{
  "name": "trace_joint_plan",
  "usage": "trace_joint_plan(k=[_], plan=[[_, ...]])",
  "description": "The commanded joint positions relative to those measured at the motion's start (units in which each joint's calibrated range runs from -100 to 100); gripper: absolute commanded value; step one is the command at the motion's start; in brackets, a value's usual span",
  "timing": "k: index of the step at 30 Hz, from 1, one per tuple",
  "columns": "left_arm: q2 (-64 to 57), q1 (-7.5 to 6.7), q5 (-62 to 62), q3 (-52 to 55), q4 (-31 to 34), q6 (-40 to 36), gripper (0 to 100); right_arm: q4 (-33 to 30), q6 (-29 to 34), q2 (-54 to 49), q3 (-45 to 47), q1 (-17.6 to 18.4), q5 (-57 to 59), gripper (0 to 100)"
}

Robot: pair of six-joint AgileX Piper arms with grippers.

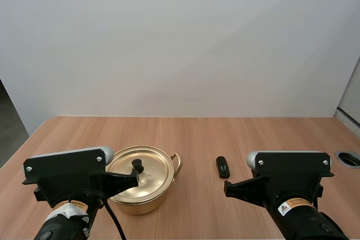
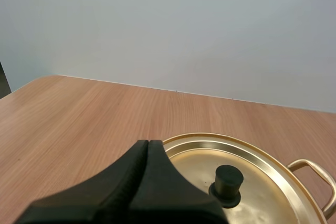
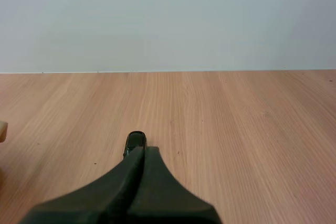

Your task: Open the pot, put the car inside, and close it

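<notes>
A gold pot point(image 1: 143, 181) with its lid point(image 1: 140, 167) on stands at the table's front left; the lid has a black knob point(image 1: 137, 165). From the left wrist view the lid point(image 2: 247, 166) and knob point(image 2: 228, 184) lie just ahead of my left gripper point(image 2: 148, 142), whose fingers lie together as one wedge, shut on nothing. My left gripper point(image 1: 134, 177) hovers at the pot's near left side. A small black car point(image 1: 223, 166) lies to the right of the pot. My right gripper point(image 3: 144, 149) is shut on nothing, its tip just short of the car point(image 3: 134, 142).
The pot has a loop handle point(image 1: 178, 161) on its right side, towards the car. A round grommet hole point(image 1: 347, 158) sits at the table's right edge. Bare wooden table point(image 1: 185, 133) stretches behind the pot and the car up to the white wall.
</notes>
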Motion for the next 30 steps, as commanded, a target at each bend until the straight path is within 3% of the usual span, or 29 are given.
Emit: trace_joint_plan(k=[1, 22, 26, 30], plan=[[0.04, 0.05, 0.04, 0.00, -0.03, 0.03, 0, 0.00, 0.05, 0.00, 0.00, -0.02, -0.01, 0], [0.04, 0.07, -1.93, 0.00, 1.17, 1.00, 0, -0.28, -0.26, 0.00, 0.00, -0.02, -1.50, 0], [0.04, 0.07, -6.58, -4.84, 10.14, 6.49, 0, -5.23, -0.59, 0.00, 0.00, -0.02, -16.12, 0], [0.04, 0.07, -8.64, -13.01, 18.23, 11.12, 0, -14.40, -0.59, 0.00, -1.97, -0.02, -35.53, 0]])
